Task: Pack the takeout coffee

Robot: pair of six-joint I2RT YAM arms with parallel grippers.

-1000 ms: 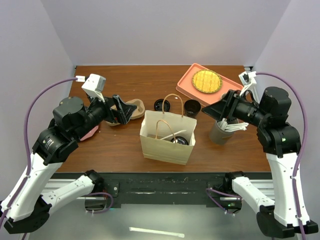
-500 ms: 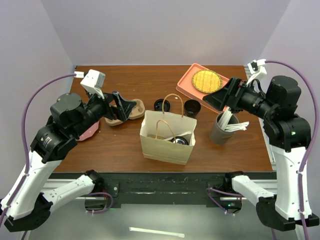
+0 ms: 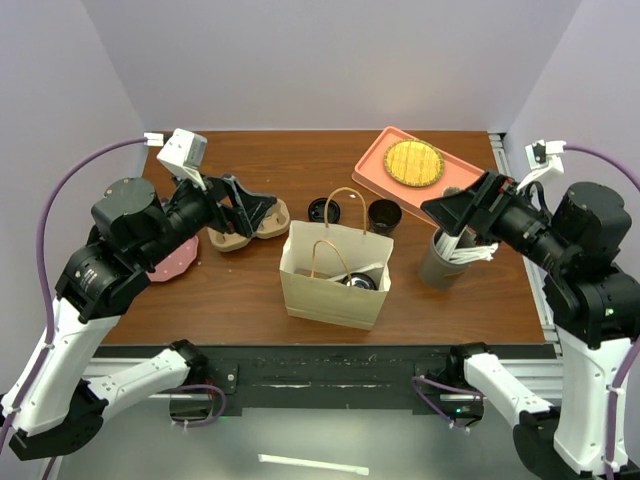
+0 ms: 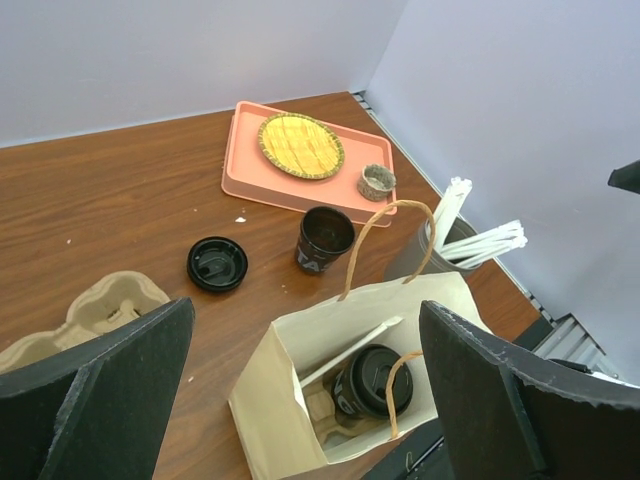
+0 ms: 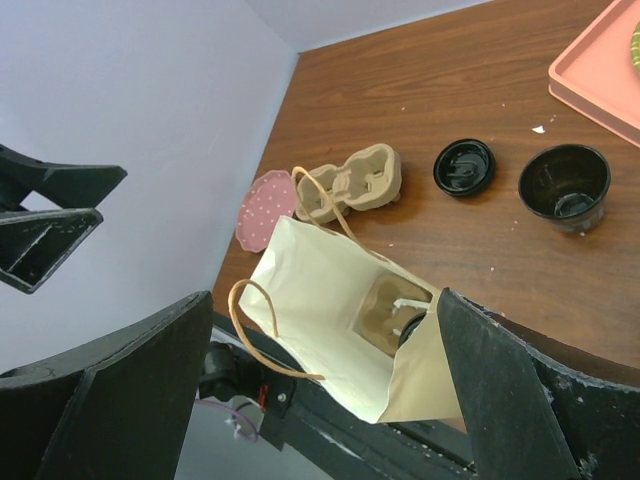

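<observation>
You've got a paper bag (image 3: pixel 325 290) mid-table, handles up. Pulp carrier (image 3: pixel 250 222) sits back-left of it, pink dotted disc (image 3: pixel 170 262) further left. Grey utensil cup (image 3: pixel 437 265) is just right of bag; pink tray (image 3: pixel 372 172) w/ yellow mat (image 3: pixel 415 162) behind.

The table (image 3: pixel 220 290) is bearing two black cups (image 4: pixel 325 238), one the lidded takeout coffee (image 4: pixel 372 378), one loose lid (image 4: pixel 217 264), one paper bag (image 4: pixel 285 345), one pink tray (image 4: pixel 240 160), one grey utensil cup (image 3: pixel 437 268), and one pulp carrier (image 4: pixel 110 300) outside the bag.
</observation>
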